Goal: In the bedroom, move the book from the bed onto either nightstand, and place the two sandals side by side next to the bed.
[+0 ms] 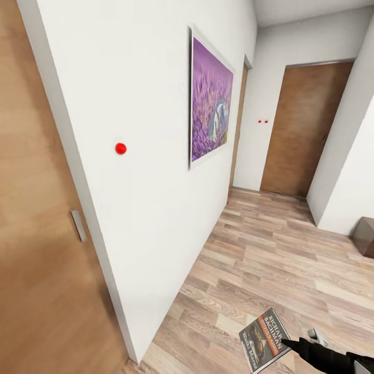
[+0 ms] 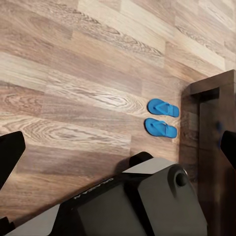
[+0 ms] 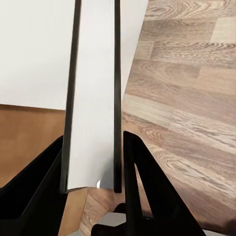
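At the lower right of the head view the right gripper [image 1: 291, 344] is clamped on the book [image 1: 265, 340], carrying it edge-on for the nightstand, while both sandals [image 2: 162, 118] lie paired beside dark furniture; the left gripper's [image 2: 118, 147] fingers sit wide apart, empty.

Book [image 1: 264, 340] cover: "RICHARD BACHMAN" (white lettering).

We see a dark grey book [image 1: 265, 340] with an orange band and white letters, held in our black right hand [image 1: 291, 344]. Two bright blue sandals [image 2: 162, 118] lie on the brown wood-plank floor [image 2: 73, 83]. A purple picture [image 1: 210, 104] hangs on the white wall [image 1: 140, 93].
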Tool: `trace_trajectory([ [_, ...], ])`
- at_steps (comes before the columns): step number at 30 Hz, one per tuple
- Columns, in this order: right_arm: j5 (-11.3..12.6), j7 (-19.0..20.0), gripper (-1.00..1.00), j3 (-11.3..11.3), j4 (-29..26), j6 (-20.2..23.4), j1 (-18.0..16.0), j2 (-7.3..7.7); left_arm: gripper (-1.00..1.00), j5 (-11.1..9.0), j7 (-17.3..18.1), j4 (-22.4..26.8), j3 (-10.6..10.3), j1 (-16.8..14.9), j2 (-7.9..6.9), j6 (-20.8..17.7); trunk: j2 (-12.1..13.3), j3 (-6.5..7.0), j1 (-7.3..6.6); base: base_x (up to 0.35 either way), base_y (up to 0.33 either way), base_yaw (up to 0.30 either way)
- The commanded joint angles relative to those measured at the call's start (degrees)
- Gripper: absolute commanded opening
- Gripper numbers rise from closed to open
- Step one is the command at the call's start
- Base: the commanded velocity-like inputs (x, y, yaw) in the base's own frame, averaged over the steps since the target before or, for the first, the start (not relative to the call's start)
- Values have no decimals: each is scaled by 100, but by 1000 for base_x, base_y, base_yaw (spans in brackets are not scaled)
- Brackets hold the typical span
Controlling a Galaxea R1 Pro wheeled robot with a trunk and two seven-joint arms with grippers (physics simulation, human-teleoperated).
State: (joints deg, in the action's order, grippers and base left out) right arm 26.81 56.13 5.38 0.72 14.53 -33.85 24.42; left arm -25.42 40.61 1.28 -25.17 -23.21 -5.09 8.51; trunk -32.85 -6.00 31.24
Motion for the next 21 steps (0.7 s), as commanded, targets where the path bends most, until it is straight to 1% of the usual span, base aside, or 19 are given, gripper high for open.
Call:
trace_trajectory([
  [1,61,20,-100,42,7,41,-8,1,100,-33,12,-5,-47,-3,-1,37,-9,-11,3,51,0,0],
  [3,65,20,-100,42,7,39,-8,3,100,-33,15,-5,-47,-5,-1,37,-9,-11,3,62,0,0],
  [6,66,20,-100,42,7,39,-8,2,100,-33,14,-5,-49,-4,-1,38,-9,-11,3,199,0,0],
  [21,62,20,-100,42,7,40,-8,2,100,-33,17,-5,-50,-3,-1,39,-9,-11,3,311,0,0],
])
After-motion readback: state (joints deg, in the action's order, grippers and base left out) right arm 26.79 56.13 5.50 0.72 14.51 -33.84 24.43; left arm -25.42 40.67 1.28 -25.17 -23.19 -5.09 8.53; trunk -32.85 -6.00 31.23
